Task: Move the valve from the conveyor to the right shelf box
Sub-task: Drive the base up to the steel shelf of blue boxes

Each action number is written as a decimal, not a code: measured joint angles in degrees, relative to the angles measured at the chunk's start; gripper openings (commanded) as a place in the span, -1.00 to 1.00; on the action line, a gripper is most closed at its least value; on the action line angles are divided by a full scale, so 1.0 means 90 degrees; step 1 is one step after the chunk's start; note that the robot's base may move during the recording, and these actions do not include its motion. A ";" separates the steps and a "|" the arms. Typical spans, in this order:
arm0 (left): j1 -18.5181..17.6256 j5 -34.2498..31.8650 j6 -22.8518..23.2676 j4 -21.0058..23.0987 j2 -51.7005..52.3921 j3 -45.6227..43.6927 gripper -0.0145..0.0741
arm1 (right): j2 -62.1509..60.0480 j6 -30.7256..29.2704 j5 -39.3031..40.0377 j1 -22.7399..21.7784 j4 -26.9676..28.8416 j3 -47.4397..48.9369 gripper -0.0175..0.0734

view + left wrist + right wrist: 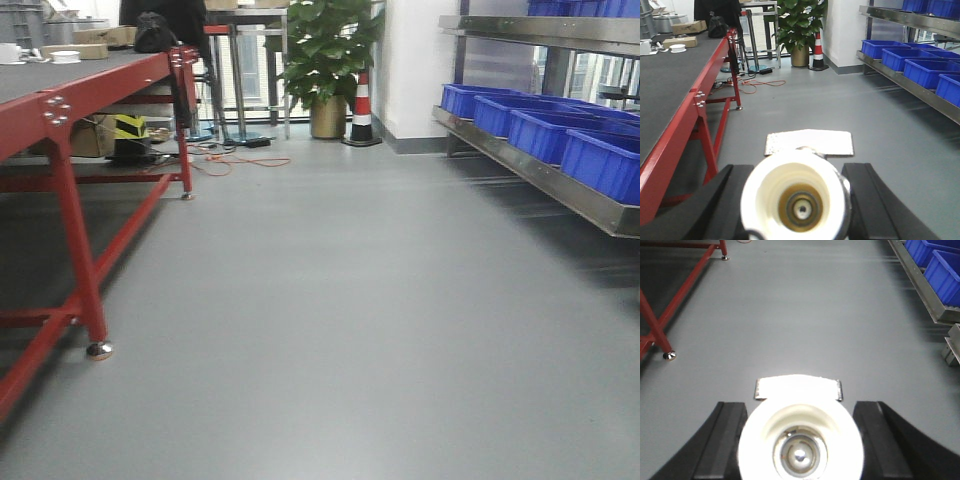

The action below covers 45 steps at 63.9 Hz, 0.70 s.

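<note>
In the left wrist view my left gripper (796, 172) is shut on a valve (767, 187), its white cap facing the camera end-on between the black fingers (715, 200). The right wrist view shows the same: my right gripper (801, 407) is shut on a second valve (762, 440), white cap toward the lens. The conveyor (60, 75), a dark belt on a red frame, runs along the left. The right shelf (560, 185) carries a row of blue boxes (545, 135). Neither gripper appears in the front view.
Grey floor stretches ahead between conveyor and shelf. A potted plant (325, 60) and a striped traffic cone (362, 105) stand at the far end. Orange cables (235, 160) lie on the floor. Cardboard boxes (100, 38) sit on the belt. A red frame leg (85, 280) stands near left.
</note>
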<state>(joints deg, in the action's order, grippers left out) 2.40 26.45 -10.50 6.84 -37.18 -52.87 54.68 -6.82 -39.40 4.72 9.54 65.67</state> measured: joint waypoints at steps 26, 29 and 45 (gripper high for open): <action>0.0000 0.0000 0.0000 0.0000 0.0000 0.0000 -0.92 | 0.0000 0.0000 0.0000 0.0000 0.0000 0.0000 -0.95; 0.0000 0.0000 0.0000 0.0000 0.0000 0.0000 -0.92 | 0.0000 0.0000 0.0000 0.0000 0.0000 0.0000 -0.95; 0.0000 0.0000 0.0000 0.0000 0.0000 0.0000 -0.92 | 0.0000 0.0000 0.0000 0.0000 0.0000 0.0000 -0.95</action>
<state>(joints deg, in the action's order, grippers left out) 2.40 26.45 -10.50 6.84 -37.18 -52.87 54.68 -6.82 -39.40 4.72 9.54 65.67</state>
